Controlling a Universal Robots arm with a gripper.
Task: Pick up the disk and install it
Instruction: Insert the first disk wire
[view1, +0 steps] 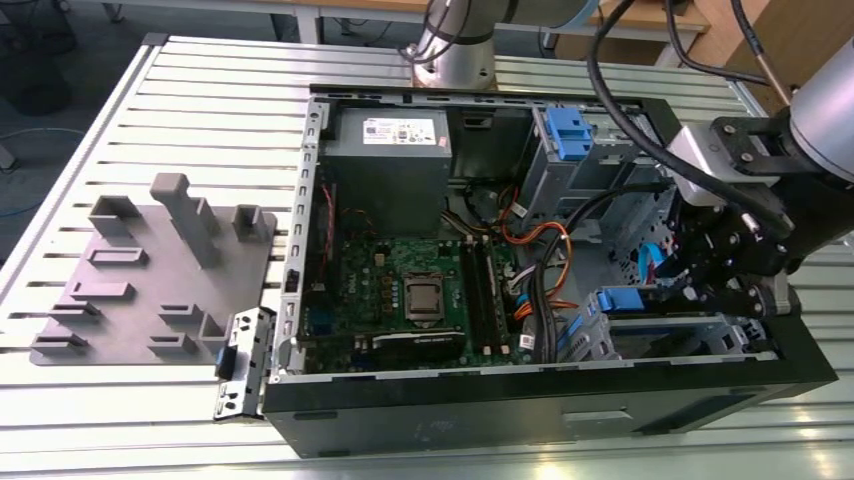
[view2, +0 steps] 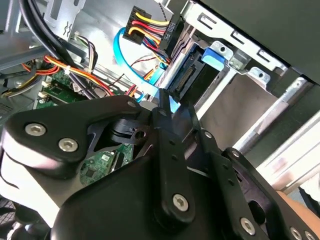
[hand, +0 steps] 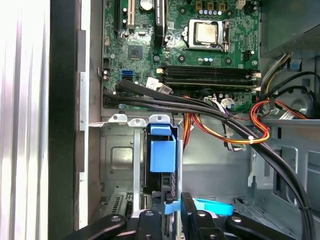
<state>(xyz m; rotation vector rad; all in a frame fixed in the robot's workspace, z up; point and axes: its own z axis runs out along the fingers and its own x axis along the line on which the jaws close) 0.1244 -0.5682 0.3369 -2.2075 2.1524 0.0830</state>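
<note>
I'm hovering my gripper (view1: 721, 290) inside the open computer case (view1: 534, 400) at the drive cage, the disk (hand: 161, 155) sitting slotted in its bay, though I can't tell whether my jaws are clenched.

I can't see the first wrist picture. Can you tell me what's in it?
The gripper hangs just above the disk, which stands on edge with its blue rail in a metal bay of the open computer; the green motherboard and cable bundles lie beyond.
</note>
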